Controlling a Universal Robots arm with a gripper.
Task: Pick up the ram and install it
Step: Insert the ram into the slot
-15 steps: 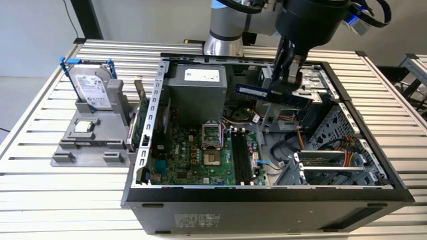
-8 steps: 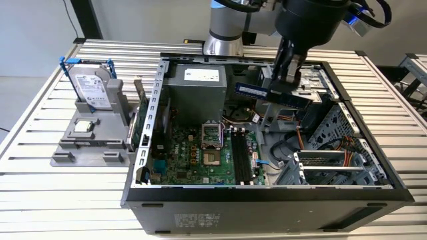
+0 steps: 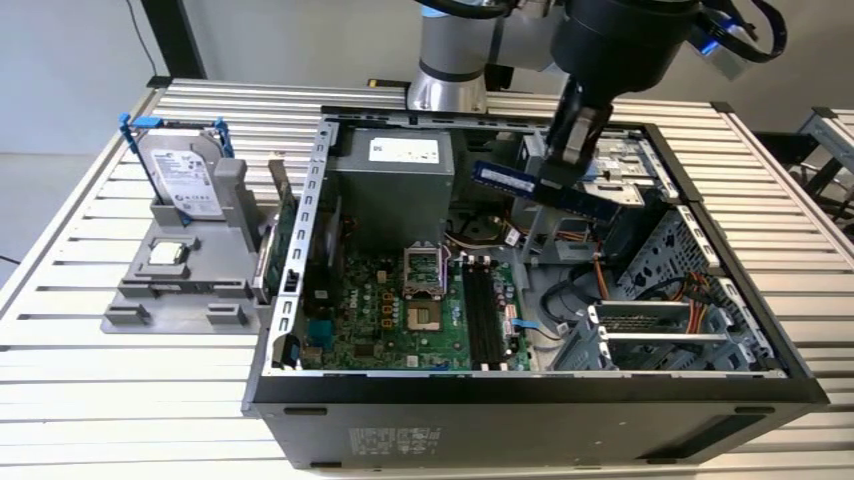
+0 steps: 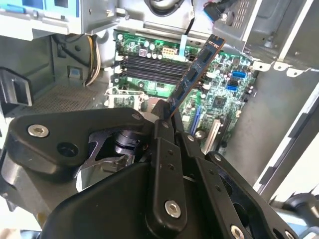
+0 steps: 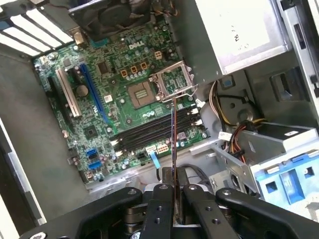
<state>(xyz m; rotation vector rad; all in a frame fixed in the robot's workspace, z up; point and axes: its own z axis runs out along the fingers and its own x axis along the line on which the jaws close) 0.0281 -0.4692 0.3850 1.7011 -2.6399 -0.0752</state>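
Note:
My gripper (image 3: 558, 170) is shut on the ram (image 3: 547, 190), a long dark blue-green stick held in the air over the open computer case (image 3: 534, 385). The stick hangs tilted above the case's right half in the exterior view, well above the motherboard (image 3: 387, 320). In the second wrist view the ram (image 4: 197, 72) juts out from between the black fingers (image 4: 160, 130). The first wrist view has the ram (image 5: 173, 134) edge-on, a thin line crossing the black memory slots (image 5: 144, 133) far below it. Those slots (image 3: 483, 318) lie empty beside the CPU socket (image 3: 424, 290).
A grey stand (image 3: 180, 285) at the exterior view's left holds a silver hard drive in a blue frame (image 3: 184, 178) and a small square CPU chip (image 3: 167, 252). Inside the case are the power supply (image 3: 394, 190), drive cages (image 3: 667, 330) and loose cables (image 3: 587, 290).

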